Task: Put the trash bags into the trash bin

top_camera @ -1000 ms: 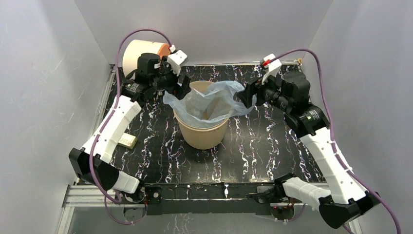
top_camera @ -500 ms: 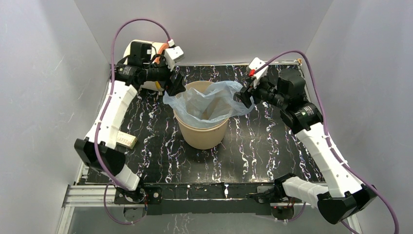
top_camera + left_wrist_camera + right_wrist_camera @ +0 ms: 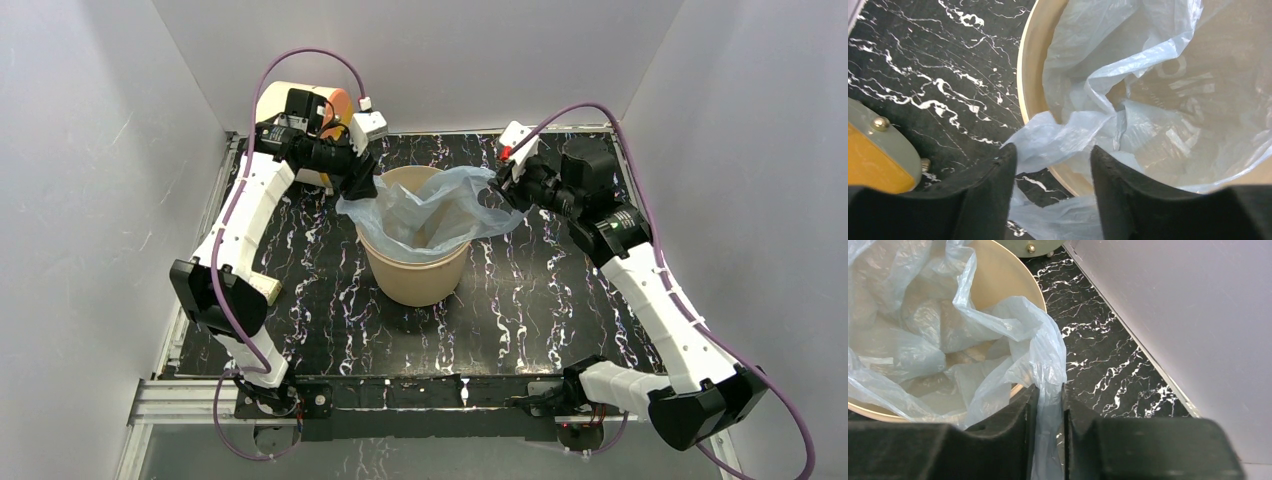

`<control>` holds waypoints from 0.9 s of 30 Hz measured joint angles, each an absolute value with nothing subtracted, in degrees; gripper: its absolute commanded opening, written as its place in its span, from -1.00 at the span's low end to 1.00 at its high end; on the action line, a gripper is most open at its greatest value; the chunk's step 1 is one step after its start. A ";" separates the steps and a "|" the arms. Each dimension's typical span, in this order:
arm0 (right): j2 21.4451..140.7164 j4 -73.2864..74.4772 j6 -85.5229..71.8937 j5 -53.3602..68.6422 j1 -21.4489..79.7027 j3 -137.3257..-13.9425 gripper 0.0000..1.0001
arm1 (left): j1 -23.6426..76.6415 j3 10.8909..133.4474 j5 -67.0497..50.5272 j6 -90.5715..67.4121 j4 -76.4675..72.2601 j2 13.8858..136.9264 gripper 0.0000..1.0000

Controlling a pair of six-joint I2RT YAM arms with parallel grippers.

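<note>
The pale blue trash bag (image 3: 430, 205) is draped in and over the tan trash bin (image 3: 415, 270) at mid table, its edges hanging past the rim on both sides. My left gripper (image 3: 362, 185) is at the bag's left edge. In the left wrist view the left gripper (image 3: 1053, 160) stands open, with a loose fold of the bag (image 3: 1128, 65) between the spread fingers beside the bin's rim (image 3: 1028, 75). My right gripper (image 3: 497, 187) is at the bag's right edge. There the right gripper (image 3: 1050, 390) is shut on a bunched strip of the bag (image 3: 1018, 325) just outside the bin (image 3: 993, 275).
A cream drum with an orange face (image 3: 275, 100) stands at the back left, close behind the left gripper. A small white box (image 3: 268, 288) lies by the left arm's elbow. White walls enclose the black marbled table (image 3: 560, 290) on three sides.
Both grippers' jaws have narrowed. The right one has closed onto the bag's right edge. The left arm has barely moved, and its gripper still straddles the bag's left edge.
</note>
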State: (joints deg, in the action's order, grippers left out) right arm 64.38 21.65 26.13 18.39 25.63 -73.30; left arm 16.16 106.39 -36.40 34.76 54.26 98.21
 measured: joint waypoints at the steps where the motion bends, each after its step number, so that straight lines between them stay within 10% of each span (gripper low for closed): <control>1: 64.51 21.65 26.02 18.44 25.63 -73.34 -0.52 | 16.16 106.48 -36.45 34.65 54.19 98.21 -0.20; 7: 65.76 21.21 23.59 17.15 25.63 -73.58 -0.84 | 16.16 105.30 -35.35 31.94 50.54 97.78 -1.00; 27: 80.95 34.26 8.43 9.04 25.32 -87.31 -1.00 | 11.66 86.13 -26.65 16.38 29.61 83.57 -1.00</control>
